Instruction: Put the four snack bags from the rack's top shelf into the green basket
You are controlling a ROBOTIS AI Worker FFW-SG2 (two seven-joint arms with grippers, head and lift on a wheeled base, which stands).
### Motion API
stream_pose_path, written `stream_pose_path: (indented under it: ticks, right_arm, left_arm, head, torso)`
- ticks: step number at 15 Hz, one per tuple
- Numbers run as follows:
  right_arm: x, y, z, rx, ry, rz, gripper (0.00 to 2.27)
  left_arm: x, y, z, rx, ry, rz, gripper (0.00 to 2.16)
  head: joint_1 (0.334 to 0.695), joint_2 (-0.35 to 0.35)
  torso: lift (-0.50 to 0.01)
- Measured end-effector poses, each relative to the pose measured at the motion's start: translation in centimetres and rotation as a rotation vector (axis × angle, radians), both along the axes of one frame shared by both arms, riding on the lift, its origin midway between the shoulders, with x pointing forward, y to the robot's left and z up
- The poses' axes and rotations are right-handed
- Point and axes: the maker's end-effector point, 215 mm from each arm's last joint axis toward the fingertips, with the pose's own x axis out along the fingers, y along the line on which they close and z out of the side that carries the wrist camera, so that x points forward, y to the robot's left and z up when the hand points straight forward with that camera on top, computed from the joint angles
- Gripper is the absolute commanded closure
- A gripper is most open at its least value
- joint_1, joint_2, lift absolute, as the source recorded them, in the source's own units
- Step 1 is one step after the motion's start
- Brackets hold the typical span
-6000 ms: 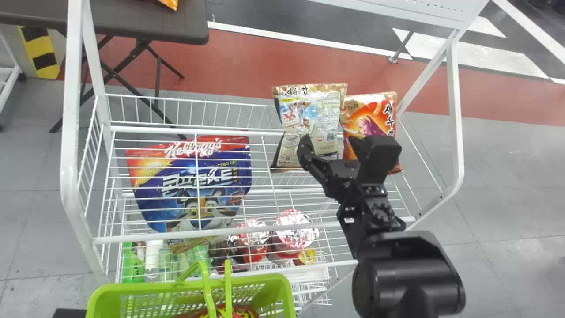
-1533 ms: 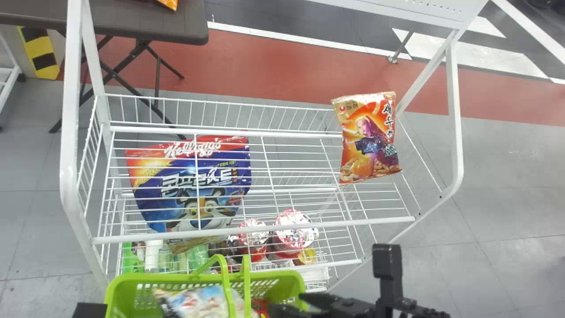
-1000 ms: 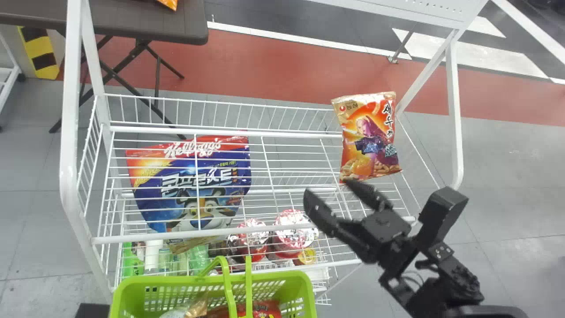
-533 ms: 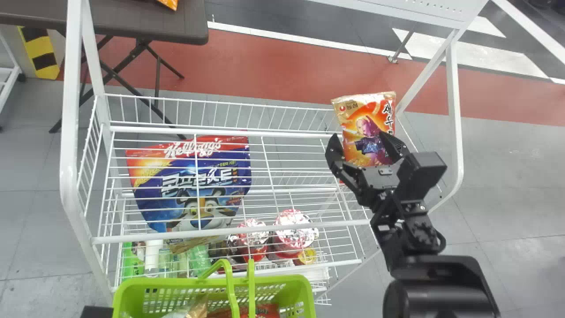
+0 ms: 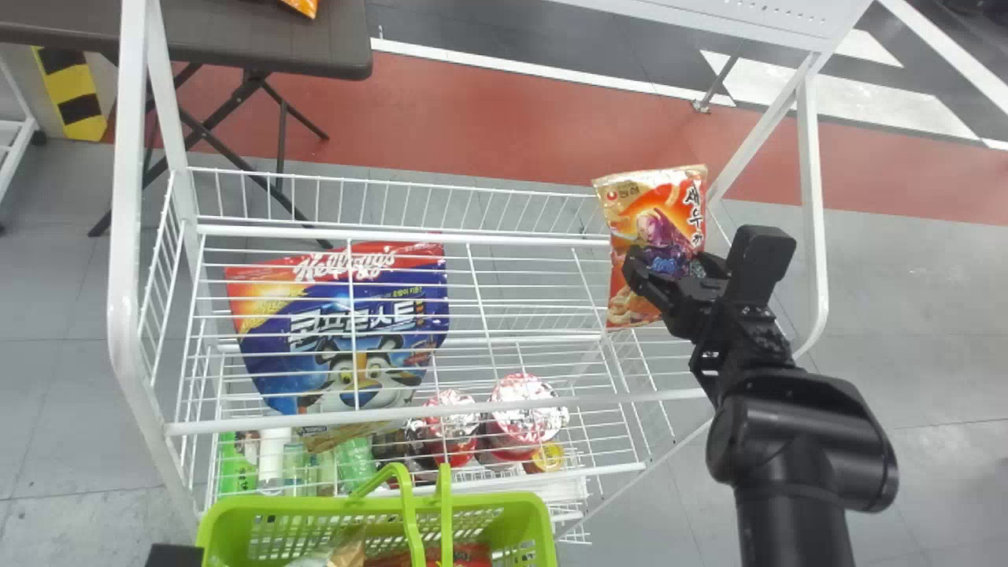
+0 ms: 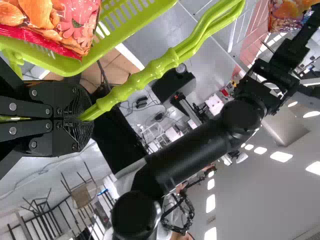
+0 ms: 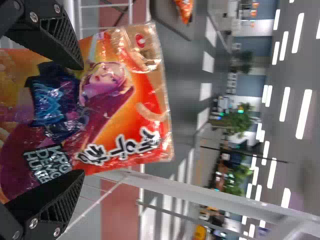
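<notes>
Near rack's right edge (image 5: 814, 197), snack bag (image 5: 647, 206)

Head view: snack bag (image 5: 626, 209), right of centre, lower right part covered by the right hand (image 5: 668, 261). Green basket (image 5: 276, 502) runs off the bottom edge; packets (image 5: 465, 554) inside cropped too, number can't be told. Worktop (image 5: 260, 47), upper left, cut off; orange packet (image 5: 302, 6) on it clipped by top edge. Right wrist view: snack bag runs off left edge; greenery (image 7: 237, 121) beyond, blurred. Left wrist view: green basket cropped at top.
</notes>
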Motion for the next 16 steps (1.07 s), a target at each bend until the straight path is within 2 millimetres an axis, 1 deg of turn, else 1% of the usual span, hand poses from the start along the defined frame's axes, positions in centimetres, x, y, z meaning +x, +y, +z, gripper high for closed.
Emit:
stream_pose_path:
  ticks: [1, 3, 6, 8, 9, 11, 12, 13, 14, 16]
  right_arm:
    - [-0.2, 0.1, -0.8, 0.016, 0.033, 0.007, 2.19]
    - [-0.5, 0.7, -0.7, 0.027, 0.037, 0.017, 2.22]
    - [-0.8, 0.9, 0.8, 0.031, -0.019, 0.021, 2.22]
    - [-1.4, 1.2, 2.3, 0.040, -0.061, 0.026, 2.22]
    - [-2.1, 1.7, 3.7, 0.047, -0.086, 0.037, 2.22]
    - [-4.5, 3.2, 6.4, 0.080, -0.119, 0.064, 2.22]
    - [-6.3, 4.0, 7.5, 0.115, -0.119, 0.078, 2.22]
    - [-8.3, 5.1, 8.2, 0.164, -0.103, 0.102, 2.22]
    - [-10.3, 6.4, 8.5, 0.217, -0.077, 0.134, 2.22]
    - [-15.6, 10.1, 8.0, 0.384, 0.021, 0.216, 2.22]
  left_arm:
    - [0.0, 0.0, 0.0, 0.000, 0.000, 0.000, 1.90]
    - [0.1, 0.0, 0.0, 0.000, -0.001, 0.001, 1.90]
    - [0.4, 0.0, -0.1, 0.000, -0.004, 0.002, 1.90]
    - [0.4, -0.1, -0.1, 0.000, -0.004, 0.002, 1.90]
    - [0.5, -0.1, 0.0, -0.001, -0.004, 0.002, 1.90]
    - [0.5, -0.1, 0.0, -0.002, -0.005, 0.002, 1.90]
    - [0.5, -0.1, 0.0, -0.003, -0.005, 0.003, 1.90]
    - [0.5, -0.1, 0.0, -0.003, -0.005, 0.004, 1.90]
    - [0.5, -0.1, 0.0, -0.002, -0.005, 0.004, 1.90]
    - [0.6, -0.1, 0.0, -0.001, -0.006, 0.005, 1.90]
  head:
    - [0.695, -0.350]
    - [0.695, -0.350]
    - [0.695, -0.350]
    - [0.695, -0.350]
    - [0.695, -0.350]
    - [0.695, -0.350]
    - [0.695, -0.350]
    - [0.695, -0.350]
    - [0.695, -0.350]
    - [0.695, -0.350]
  torso:
    - [0.000]
    - [0.000]
    - [0.000]
    - [0.000]
    - [0.000]
    - [0.000]
    - [0.000]
    - [0.000]
    - [0.000]
    - [0.000]
